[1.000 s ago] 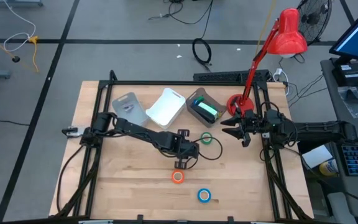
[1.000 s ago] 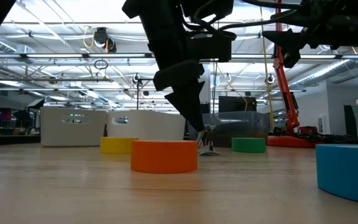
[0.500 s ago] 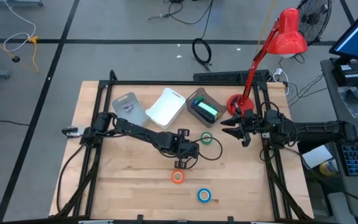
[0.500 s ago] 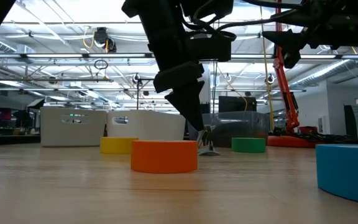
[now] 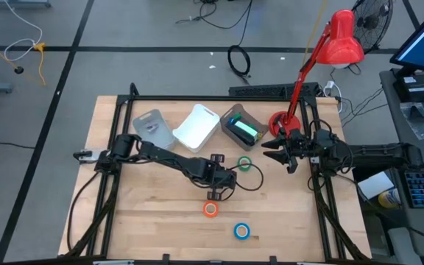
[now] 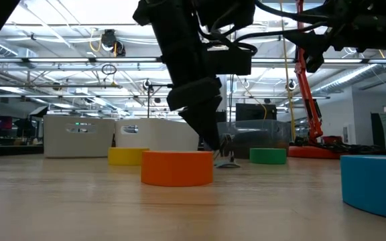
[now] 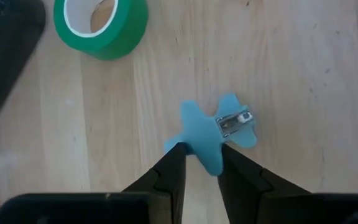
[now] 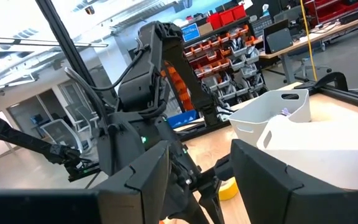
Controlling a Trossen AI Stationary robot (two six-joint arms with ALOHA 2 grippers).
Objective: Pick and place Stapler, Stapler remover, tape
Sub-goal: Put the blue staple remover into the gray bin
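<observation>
The light-blue stapler remover (image 7: 213,134) lies on the wooden table, its metal jaws facing away from my left gripper (image 7: 201,157), which comes down on it and is closing on one of its wings. The green tape roll (image 7: 101,25) lies flat just beyond it. The orange roll (image 5: 210,209) and the blue roll (image 5: 241,232) lie nearer the front edge, and the yellow one (image 6: 127,156) sits behind the orange. A green object (image 5: 246,132), perhaps the stapler, lies in the dark bin (image 5: 234,116). My right gripper (image 8: 197,180) hangs open and raised at the right edge. My left gripper is closing on one plastic wing (image 7: 202,160) of the stapler remover between its two fingers, at the end away from the metal jaws. The fingers (image 7: 174,163) slant steeply down from above. The remover rests flat on the table (image 6: 228,161).
A white bin (image 5: 196,126) and a grey open box (image 5: 153,129) stand at the back beside the dark bin. A red desk lamp (image 5: 322,51) is clamped at the back right corner. Black frame rails (image 5: 116,169) run along both table sides.
</observation>
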